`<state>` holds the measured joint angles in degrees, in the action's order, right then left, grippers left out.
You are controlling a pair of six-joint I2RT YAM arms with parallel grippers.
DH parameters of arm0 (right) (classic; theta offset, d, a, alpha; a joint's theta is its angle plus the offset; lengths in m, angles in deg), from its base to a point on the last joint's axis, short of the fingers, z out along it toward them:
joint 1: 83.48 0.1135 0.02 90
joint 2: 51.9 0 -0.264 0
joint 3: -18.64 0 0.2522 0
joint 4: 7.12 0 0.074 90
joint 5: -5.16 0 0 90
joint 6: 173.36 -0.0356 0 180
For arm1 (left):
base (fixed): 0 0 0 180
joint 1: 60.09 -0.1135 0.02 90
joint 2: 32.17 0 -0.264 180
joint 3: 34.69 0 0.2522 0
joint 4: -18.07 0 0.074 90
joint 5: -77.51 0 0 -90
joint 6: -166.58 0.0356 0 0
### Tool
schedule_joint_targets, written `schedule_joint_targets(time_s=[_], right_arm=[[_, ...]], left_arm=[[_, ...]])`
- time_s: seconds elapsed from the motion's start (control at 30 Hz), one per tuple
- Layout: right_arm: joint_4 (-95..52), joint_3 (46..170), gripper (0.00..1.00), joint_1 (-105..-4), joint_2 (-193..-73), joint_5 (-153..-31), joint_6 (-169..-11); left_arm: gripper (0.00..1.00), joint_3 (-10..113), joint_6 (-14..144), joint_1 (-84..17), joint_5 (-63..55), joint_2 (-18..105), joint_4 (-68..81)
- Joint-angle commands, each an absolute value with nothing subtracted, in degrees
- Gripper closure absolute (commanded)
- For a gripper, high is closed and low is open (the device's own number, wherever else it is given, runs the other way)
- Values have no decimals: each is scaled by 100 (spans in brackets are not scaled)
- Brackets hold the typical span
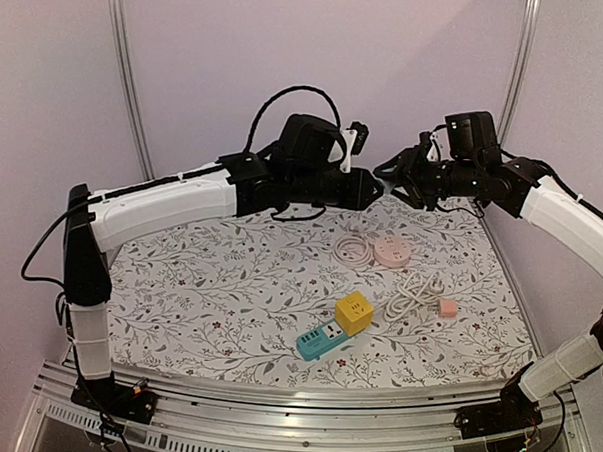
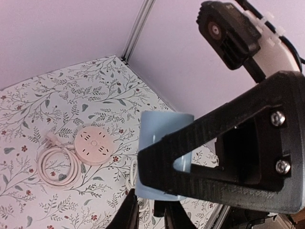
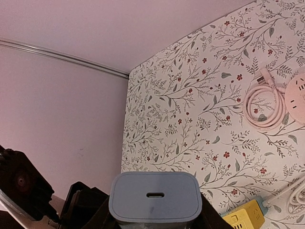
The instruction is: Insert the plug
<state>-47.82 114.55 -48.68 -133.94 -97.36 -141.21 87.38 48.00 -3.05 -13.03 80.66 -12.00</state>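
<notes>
Top external shows us a table under a floral cloth, closed in by plain lilac walls and aluminium posts (a snug corner). At lower centre lies a teal power strip with a yellow cube touching it. A round pink strip lies higher up. At upper centre the arms meet in the air. The right gripper clamps the blue-grey plug, whose USB-C face is turned to the right wrist camera, long side across that frame. The left gripper overlaps the plug; it is at least slightly open, but we cannot tell whether it is moving.
</notes>
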Motion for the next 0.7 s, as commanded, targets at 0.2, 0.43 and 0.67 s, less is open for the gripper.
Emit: schedule_joint_targets(time_s=[0.2,0.43,0.67], right_arm=[[-4698,11292,88,-4816,-13108,-9907,-14101],[-4630,11082,81,-4823,-12962,-9986,-14092],[-4774,11071,40,-4823,-12917,-10033,-13932]], left_arm=[[100,8854,4767,-216,-1339,8180,-1008],[100,8513,4877,-217,-1468,7912,-915],[100,8338,5074,-216,-1335,7718,-951]])
